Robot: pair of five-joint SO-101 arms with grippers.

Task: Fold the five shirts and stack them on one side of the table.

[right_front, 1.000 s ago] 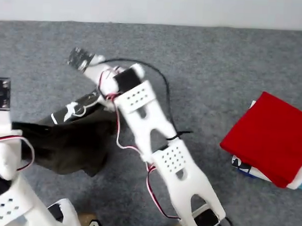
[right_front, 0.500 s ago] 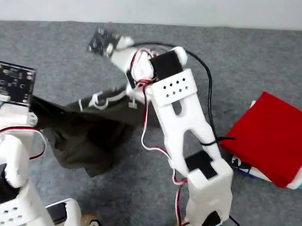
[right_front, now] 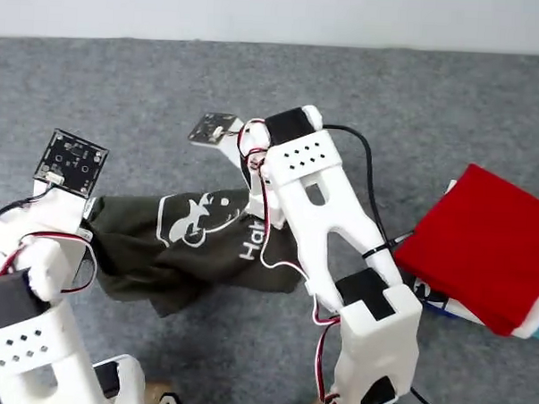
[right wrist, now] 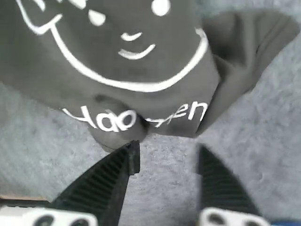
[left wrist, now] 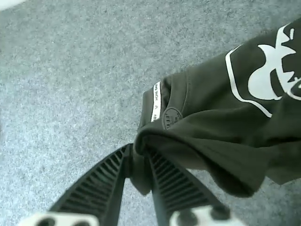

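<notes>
- Since a second ago the right arm (right_front: 323, 213) has swung from the left part of the desk to the middle. The dark olive cotton shirt with a white cartoon print (right_front: 187, 243) has been drawn out wider, and its print now faces up.
- One olive shirt lies loose and crumpled, left of centre on the grey carpet-textured desk (right_front: 434, 111).
- One red folded shirt (right_front: 482, 247) tops a stack at the right side of the desk.
- Blue-and-white folded fabric (right_front: 431, 297) peeks out under the red shirt. How many pieces lie there cannot be counted, and the picture's edge cuts the stack off.
- Two white arms stand at the desk, with the left arm (right_front: 31, 335) at the olive shirt's left end.
- One left end effector (left wrist: 138, 153) is clamped on a bunched fold of the olive shirt, near the white neck label (left wrist: 156, 101).
- One right end effector (right wrist: 164, 155) has its jaws apart with bare desk between them, just off the shirt's edge below the white lettering.
- From above, the right arm hides part of the olive shirt's right end.
</notes>
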